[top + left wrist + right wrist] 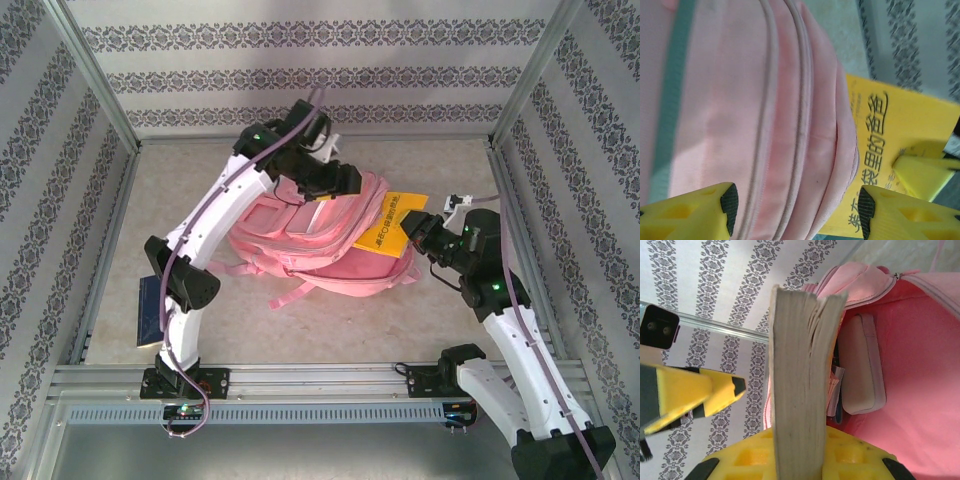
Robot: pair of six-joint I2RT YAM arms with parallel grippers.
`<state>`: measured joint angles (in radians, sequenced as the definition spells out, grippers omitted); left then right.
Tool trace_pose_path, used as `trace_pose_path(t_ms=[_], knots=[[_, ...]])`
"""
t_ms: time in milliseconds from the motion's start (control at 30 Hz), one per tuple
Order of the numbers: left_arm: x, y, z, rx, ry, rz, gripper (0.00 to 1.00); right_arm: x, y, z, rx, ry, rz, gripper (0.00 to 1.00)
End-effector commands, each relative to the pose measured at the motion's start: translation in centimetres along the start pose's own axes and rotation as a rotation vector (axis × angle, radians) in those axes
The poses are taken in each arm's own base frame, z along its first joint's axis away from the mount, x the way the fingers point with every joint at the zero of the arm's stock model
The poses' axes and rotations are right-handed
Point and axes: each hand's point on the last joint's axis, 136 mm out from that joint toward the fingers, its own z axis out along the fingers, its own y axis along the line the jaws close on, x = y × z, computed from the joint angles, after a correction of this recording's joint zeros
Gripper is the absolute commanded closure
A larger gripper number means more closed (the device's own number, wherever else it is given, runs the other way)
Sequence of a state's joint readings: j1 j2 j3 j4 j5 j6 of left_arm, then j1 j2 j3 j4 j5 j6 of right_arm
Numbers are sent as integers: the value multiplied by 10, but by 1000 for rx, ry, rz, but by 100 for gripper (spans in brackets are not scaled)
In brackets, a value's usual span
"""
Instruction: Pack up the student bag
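The student bag [310,240], a big soft pink backpack, lies in the middle of the table. My left gripper [335,185] hovers over its far upper edge. In the left wrist view this gripper [795,205] is open, its yellow fingers [715,207] standing either side of the bag's zipped edge [790,100] without gripping it. My right gripper [425,238] is shut on a yellow book [390,225] at the bag's right opening. In the right wrist view the book's page edge [800,365] stands upright between my jaws, in front of the bag's pink inside [920,365].
A pinkish-grey pencil case [862,365] and some papers lie inside the bag. A dark blue book [150,308] rests on the table at the left, beside the left arm's elbow. Patterned walls and metal frame rails enclose the table. Pink straps [290,290] trail toward the front.
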<state>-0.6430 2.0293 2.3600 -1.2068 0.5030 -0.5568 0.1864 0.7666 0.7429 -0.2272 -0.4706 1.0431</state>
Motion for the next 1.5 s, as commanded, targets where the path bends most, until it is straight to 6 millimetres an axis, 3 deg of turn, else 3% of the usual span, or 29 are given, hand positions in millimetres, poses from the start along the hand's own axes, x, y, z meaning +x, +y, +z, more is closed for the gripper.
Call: trace_pose_path(t_ms=[0,200,367,567,667,867,967,1100,1233,1467], knots=[[20,-5,15,-103,36,119,35,-7,56,-10,-212,-26,-83,100],[29,-9,30,-191,32,213,35,-3,54,-8,-202,-15,-74,100],[34,4,41,-324,33,269,37,1,57,-10,-209,-6,-67,100],[30,16,50,-454,-4,329,49,3,54,-10,-193,-1,-45,100],[26,18,50,-492,-27,342,62,4,55,-11,-200,1,-31,100],[23,12,42,-485,-53,361,100,6,49,-13,-182,-5,-34,100],[21,-4,30,-421,-86,371,100,7,36,-15,-119,-18,-52,100],[5,-17,-12,-400,-209,370,100,11,13,-20,12,-7,-86,100],[-1,-15,-54,-408,-285,365,100,18,0,-21,49,10,-91,100],[-2,0,-108,-460,-370,378,100,28,-23,-21,121,38,-106,100]])
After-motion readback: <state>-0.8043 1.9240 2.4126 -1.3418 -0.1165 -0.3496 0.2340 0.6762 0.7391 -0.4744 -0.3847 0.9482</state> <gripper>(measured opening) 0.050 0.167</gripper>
